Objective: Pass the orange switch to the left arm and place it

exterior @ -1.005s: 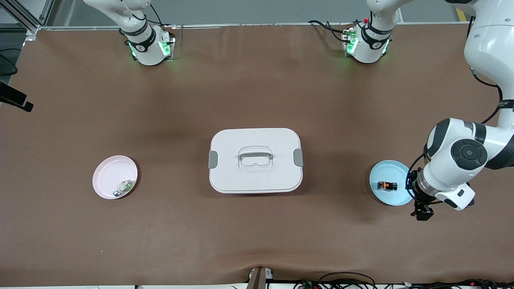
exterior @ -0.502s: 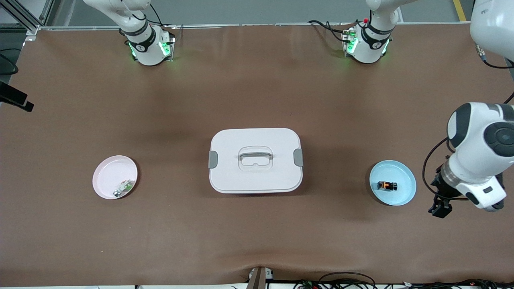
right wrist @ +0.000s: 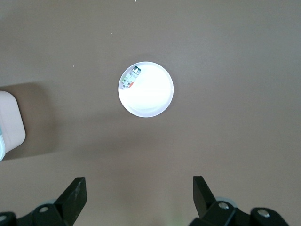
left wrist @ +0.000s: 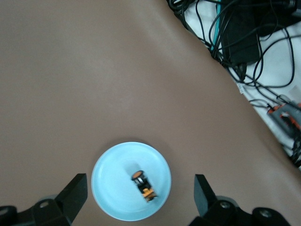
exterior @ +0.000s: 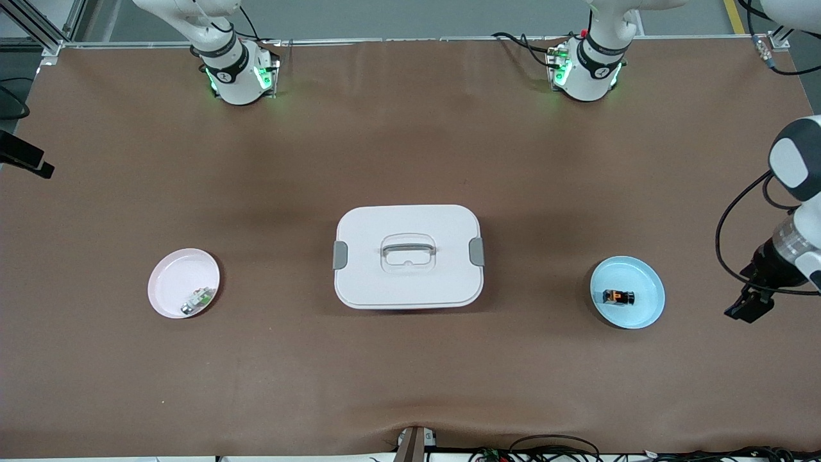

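Lying in the blue plate [exterior: 649, 307] toward the left arm's end, the switch [exterior: 618, 297] is waiting; the box [exterior: 408, 256] is sitting mid-table as the obstacle, while the left gripper [left wrist: 136, 197] and right gripper [right wrist: 136, 195] are hanging wide open, empty, the right off to the side of the pink plate [right wrist: 157, 101].

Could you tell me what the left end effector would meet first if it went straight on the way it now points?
Probably the blue plate or bare table beside it; the left end effector points down, open.
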